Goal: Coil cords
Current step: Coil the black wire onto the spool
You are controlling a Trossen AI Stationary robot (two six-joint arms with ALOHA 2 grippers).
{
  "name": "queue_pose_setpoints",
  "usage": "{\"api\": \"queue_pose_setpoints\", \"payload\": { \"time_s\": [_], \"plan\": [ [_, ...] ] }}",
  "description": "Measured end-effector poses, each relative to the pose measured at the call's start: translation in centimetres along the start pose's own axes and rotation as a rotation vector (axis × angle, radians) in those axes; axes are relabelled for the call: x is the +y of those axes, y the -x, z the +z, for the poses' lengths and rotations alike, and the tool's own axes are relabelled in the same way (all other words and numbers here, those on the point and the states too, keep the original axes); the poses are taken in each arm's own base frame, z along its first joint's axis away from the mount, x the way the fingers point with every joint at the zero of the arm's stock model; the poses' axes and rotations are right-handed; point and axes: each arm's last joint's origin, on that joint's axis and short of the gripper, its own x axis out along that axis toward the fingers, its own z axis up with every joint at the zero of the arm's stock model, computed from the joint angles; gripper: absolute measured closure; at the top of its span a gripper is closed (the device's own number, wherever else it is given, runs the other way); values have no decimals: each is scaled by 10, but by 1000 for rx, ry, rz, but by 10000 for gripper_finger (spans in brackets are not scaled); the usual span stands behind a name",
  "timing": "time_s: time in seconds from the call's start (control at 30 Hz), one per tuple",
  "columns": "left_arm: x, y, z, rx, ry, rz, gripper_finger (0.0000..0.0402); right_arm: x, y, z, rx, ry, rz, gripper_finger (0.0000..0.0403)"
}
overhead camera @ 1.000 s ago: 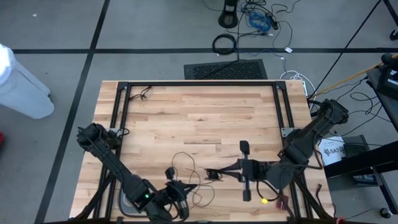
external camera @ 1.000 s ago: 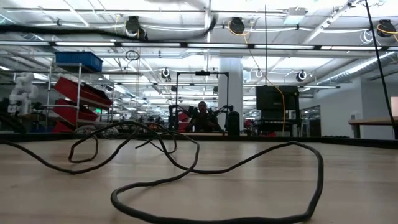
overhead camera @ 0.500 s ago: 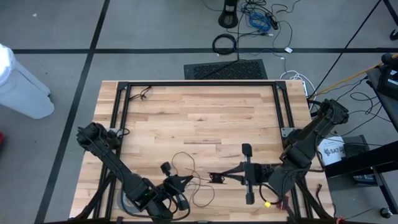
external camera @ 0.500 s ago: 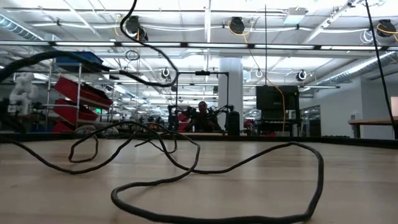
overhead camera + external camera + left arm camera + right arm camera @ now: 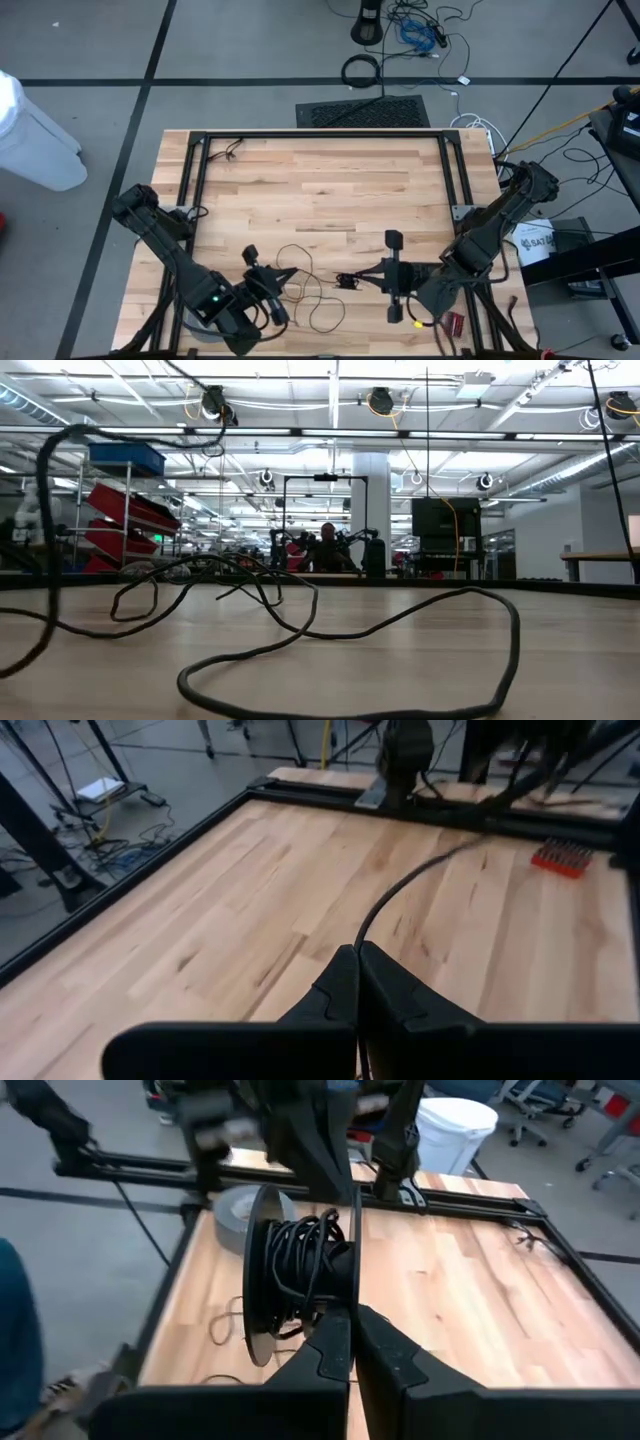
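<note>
Pale wood surface [image 5: 320, 190], framed by black rails, carries the cords [image 5: 305, 285]: a thin dark wire lying in loose loops near the front edge, between the two arms. Left pincer [image 5: 283, 273] is raised at the front left, clenched on the wire; the left wrist view shows the strand [image 5: 400, 890] emerging from between its closed fingers [image 5: 340, 985] and running across the boards. Right pincer [image 5: 348, 281] reaches in from the front right, clenched on a small round spool [image 5: 300, 1275] wound with dark wire. Grey tape roll [image 5: 235, 1208] lies beyond the spool. Low view shows wire loops [image 5: 350, 650] resting on the boards, one strand rising at left.
</note>
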Motion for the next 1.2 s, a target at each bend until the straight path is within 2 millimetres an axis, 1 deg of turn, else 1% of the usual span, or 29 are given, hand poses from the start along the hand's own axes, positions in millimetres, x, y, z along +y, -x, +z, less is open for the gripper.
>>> {"api": "queue_pose_setpoints", "payload": {
  "time_s": [0.17,0.33,0.57,0.67,0.8,0.97,1.1,1.2],
  "plan": [
    [2,5,13,-36,38,-38,399,-4,-22,-4,28,31,-54,403],
    [3,6,22,-59,75,-60,399,-11,-44,-9,66,56,-109,403],
    [10,-2,28,-32,99,-66,399,-20,-64,-13,97,69,-157,403],
    [13,-8,30,-10,92,-64,399,-21,-69,-15,116,71,-126,403],
    [17,-13,28,40,56,-63,399,-21,-70,-16,132,69,-87,403],
    [20,-12,23,89,10,-68,399,-19,-69,-16,130,67,-69,403],
    [27,-8,27,94,25,-60,399,-18,-69,-16,134,66,-46,403],
    [32,-5,26,117,17,-50,399,-16,-68,-15,128,60,-32,403]
  ]
}}
